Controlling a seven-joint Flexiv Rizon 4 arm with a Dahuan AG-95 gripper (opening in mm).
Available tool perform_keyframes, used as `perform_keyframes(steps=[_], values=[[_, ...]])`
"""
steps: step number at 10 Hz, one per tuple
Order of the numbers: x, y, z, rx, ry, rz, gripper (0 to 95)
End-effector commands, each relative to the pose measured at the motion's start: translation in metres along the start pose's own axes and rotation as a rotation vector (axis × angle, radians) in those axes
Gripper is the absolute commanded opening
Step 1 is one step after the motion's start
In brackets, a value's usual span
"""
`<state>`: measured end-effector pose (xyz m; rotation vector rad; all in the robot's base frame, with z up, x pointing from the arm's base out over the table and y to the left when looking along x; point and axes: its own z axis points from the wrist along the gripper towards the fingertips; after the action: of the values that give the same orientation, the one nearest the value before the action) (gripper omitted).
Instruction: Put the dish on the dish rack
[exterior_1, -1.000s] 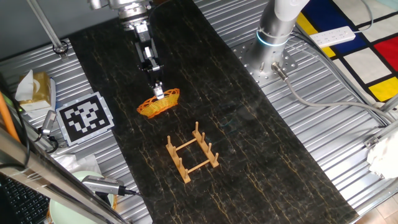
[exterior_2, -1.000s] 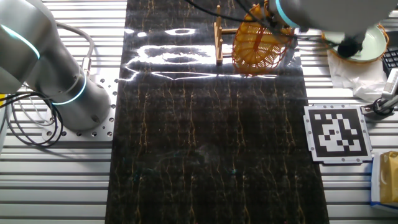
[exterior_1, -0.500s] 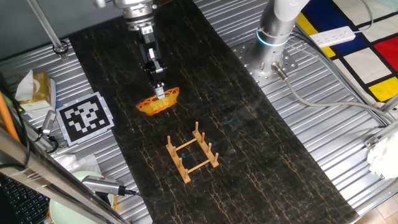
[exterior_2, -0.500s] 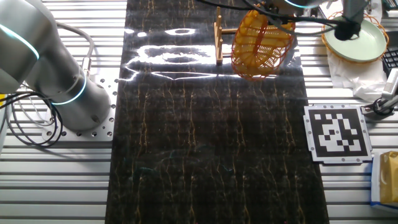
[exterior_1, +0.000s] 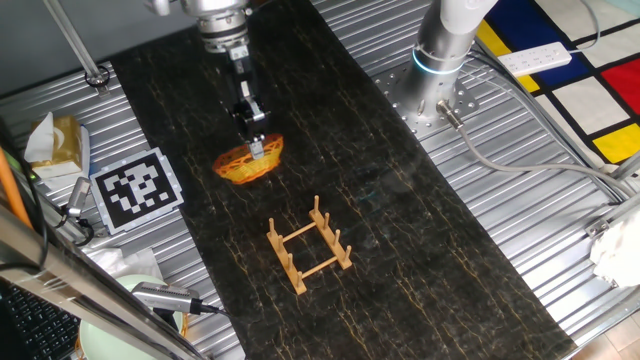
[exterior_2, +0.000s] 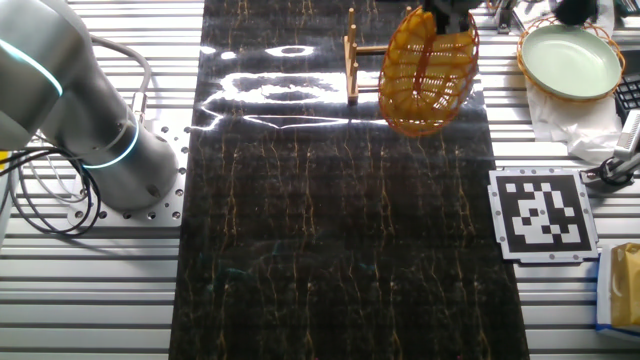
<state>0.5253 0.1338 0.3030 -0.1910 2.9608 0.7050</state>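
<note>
The dish (exterior_1: 247, 163) is a small orange-yellow woven bowl. My gripper (exterior_1: 256, 146) is shut on its rim and holds it lifted and tilted above the dark mat. In the other fixed view the dish (exterior_2: 428, 72) hangs nearly on edge, its inside facing the camera, and the gripper (exterior_2: 440, 8) shows only at the top edge. The dish rack (exterior_1: 309, 245), a light-wood frame with upright pegs, stands on the mat below and to the right of the dish. In the other fixed view the rack (exterior_2: 353, 58) is partly hidden behind the dish.
A pale green plate (exterior_2: 572, 60) sits at the top right. A black-and-white marker tag (exterior_1: 138, 188) lies left of the mat. The arm's base (exterior_1: 440, 60) stands to the right. A tissue pack (exterior_1: 55, 139) and cables lie at the left.
The gripper has tilted the dish more upright. In the one fixed view the dish has shifted slightly left; the rack has not moved.
</note>
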Motion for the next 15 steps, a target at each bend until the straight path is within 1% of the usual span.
perform_keyframes(steps=[1,3,4,5,6,7,8,9,10,11,12,13,14,15], values=[[0.0,-0.001,0.0,0.116,0.029,-0.153,0.0],[0.0,-0.001,0.0,0.119,0.033,-0.213,0.0],[0.0,-0.001,0.0,0.109,0.028,-0.237,0.0],[0.0,-0.001,0.0,0.1,0.032,-0.214,0.0],[0.0,-0.001,0.0,0.085,0.045,-0.182,0.0],[0.0,-0.001,0.0,0.06,0.051,-0.146,0.0],[0.0,-0.001,0.0,0.015,0.056,-0.09,0.0],[0.0,0.0,0.001,-0.026,0.074,-0.038,0.0],[-0.001,0.0,0.003,-0.084,0.099,0.033,0.0],[-0.001,0.001,0.005,-0.102,0.101,0.049,0.0],[-0.004,0.002,0.007,-0.131,0.095,0.071,0.0],[-0.006,0.004,0.007,-0.136,0.094,0.072,0.0],[-0.008,0.006,0.009,-0.143,0.087,0.066,0.0],[-0.01,0.007,0.009,-0.142,0.087,0.069,0.0]])
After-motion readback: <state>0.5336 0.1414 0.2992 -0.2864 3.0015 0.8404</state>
